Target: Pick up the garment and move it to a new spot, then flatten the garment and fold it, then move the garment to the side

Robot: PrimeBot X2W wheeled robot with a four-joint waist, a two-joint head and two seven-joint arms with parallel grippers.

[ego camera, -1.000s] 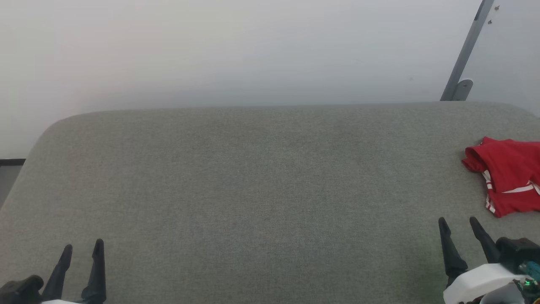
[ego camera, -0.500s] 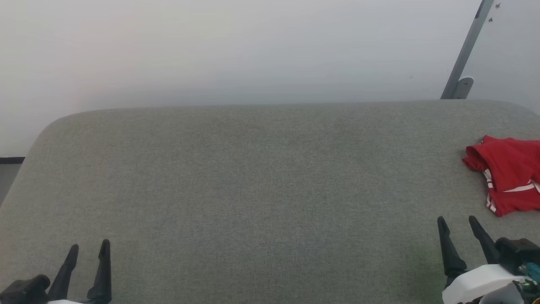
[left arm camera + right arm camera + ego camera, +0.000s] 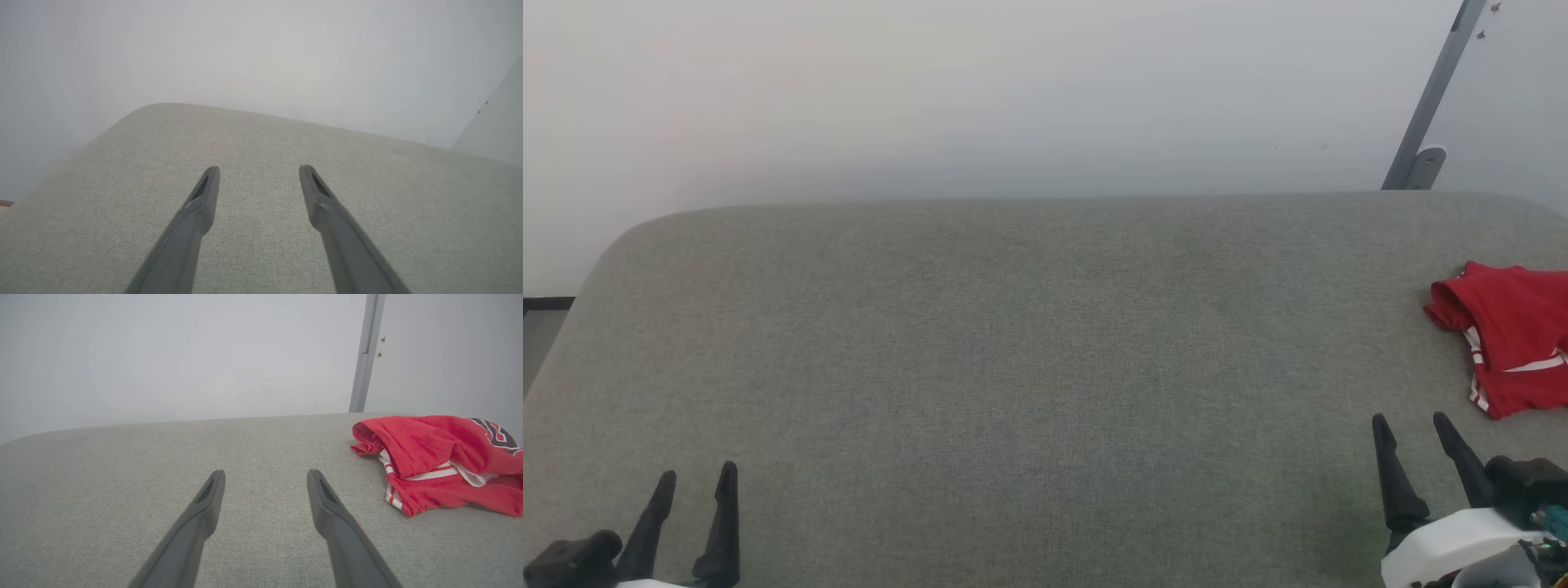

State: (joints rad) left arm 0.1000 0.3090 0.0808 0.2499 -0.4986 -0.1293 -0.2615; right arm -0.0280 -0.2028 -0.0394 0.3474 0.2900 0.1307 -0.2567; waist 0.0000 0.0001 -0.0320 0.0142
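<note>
- The garment point(image 3: 433, 457) lies in a crumpled heap on the right side of the bench point(image 3: 1013, 327), partly cut off by the right edge of the head view.
- Long axis: in the right wrist view the heap runs left to right. A rolled red end points toward the middle of the bench; the dark numerals point(image 3: 494, 433) sit at the opposite end.
- The striped trim point(image 3: 392, 490), white and red, runs along the near left side of the heap.
- The right tool point(image 3: 1410, 418) is low over the near edge of the bench, near the garment but apart from it. Its 2 fingers are spread and grip nothing.
- The left tool point(image 3: 698, 471) is at the near left corner, well apart from the garment. Its 2 fingers are spread and grip nothing.
- Both tools point away from the robot across the bench.
- Bench: grey woven fabric cover, flat top, rounded corners.
- Fingers: dark, long, tapered, each with a slot near the tip.
- Garment: soft red knit, folded over itself.
- Behind the bench: a plain pale wall point(image 3: 931, 98) with a slanted grey metal strut point(image 3: 1429, 106).
</note>
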